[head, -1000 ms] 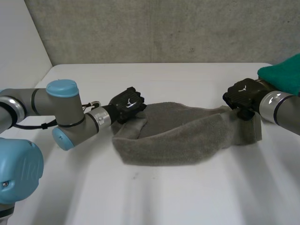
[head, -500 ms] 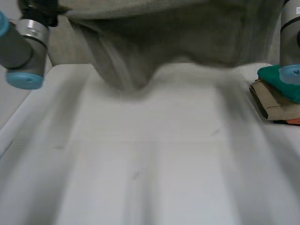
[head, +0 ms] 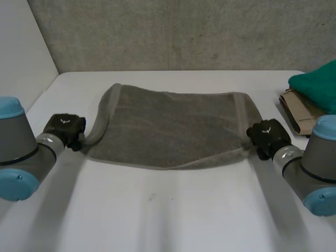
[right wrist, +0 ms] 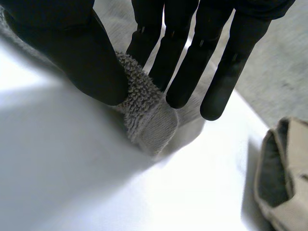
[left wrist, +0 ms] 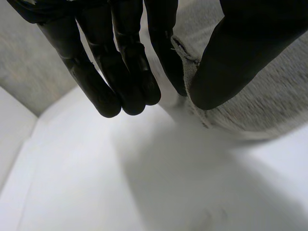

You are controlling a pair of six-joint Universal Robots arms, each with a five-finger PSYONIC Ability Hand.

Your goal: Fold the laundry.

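Towel (head: 173, 128) lies between left hand (head: 64, 127) and right hand (head: 268, 135) (corners pinched).

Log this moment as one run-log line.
towel: spread out on table | left hand: pinches near-left corner | right hand: pinches near-right corner | folded pile: at table's right edge

Green cloth (head: 317, 86) cut by edge

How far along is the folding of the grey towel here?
Done: the grey towel lies spread flat on the table. In hand: the left hand and right hand each pinch a near corner. Left: the folds themselves; none shows yet.
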